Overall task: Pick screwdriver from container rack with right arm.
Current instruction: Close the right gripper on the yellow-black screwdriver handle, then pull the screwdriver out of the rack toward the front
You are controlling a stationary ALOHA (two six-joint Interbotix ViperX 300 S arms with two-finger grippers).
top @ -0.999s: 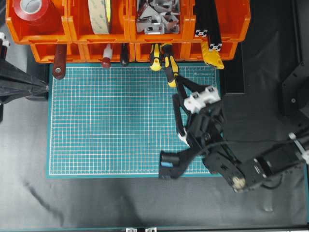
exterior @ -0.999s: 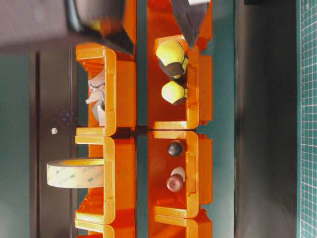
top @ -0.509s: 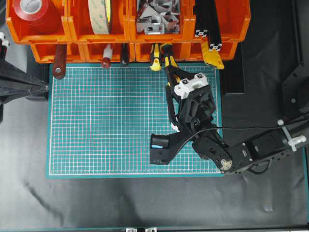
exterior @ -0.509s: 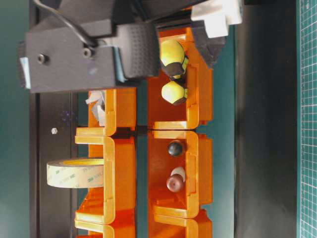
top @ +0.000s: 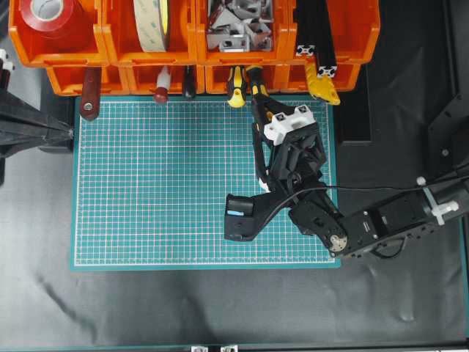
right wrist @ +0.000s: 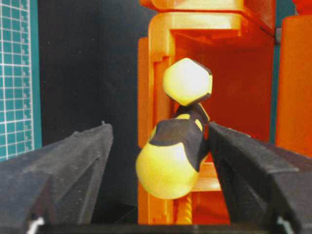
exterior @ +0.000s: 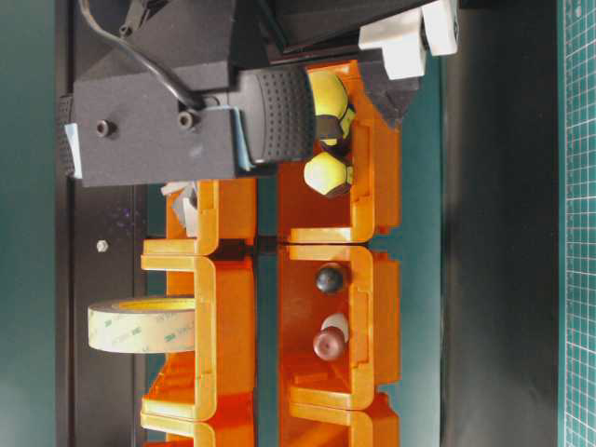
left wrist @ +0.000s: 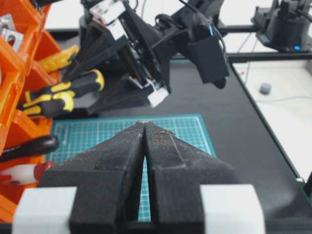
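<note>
While the right arm (top: 344, 227) reaches up the green cutting mat (top: 161, 183) toward twelve o'clock, I see its right gripper (right wrist: 158, 146) spread wide, one finger on each side of the screwdriver (right wrist: 173, 151), whose chunky yellow-and-black handle points butt-first at my wrist camera. One black finger (right wrist: 253, 165) sits right at the handle's three o'clock side (whether it actually touches I cannot tell), and the other is clearly apart at nine o'clock. Nothing is clamped. The screwdriver lies in a lower bin of the orange container rack (top: 198, 44), its handle poking out over the mat's top edge in the overhead view (top: 256, 86), just beside the slimmer yellow-and-black tool (top: 236, 86) at its nine o'clock. Further toward nine o'clock along that lower row sit a black-handled tool (top: 189, 82), a red-and-white handle (top: 162, 86) and a dark red handle (top: 90, 94). The upper bins hold a red tape roll (top: 50, 15), a tan tape roll (top: 151, 22), metal brackets (top: 238, 26) and black extrusions (top: 316, 33). From the table-level camera the wrist housing covers much of the handle (exterior: 328, 112). The left gripper (left wrist: 145, 127) hangs at the mat's nine o'clock edge, its fingers pressed together on nothing.
</note>
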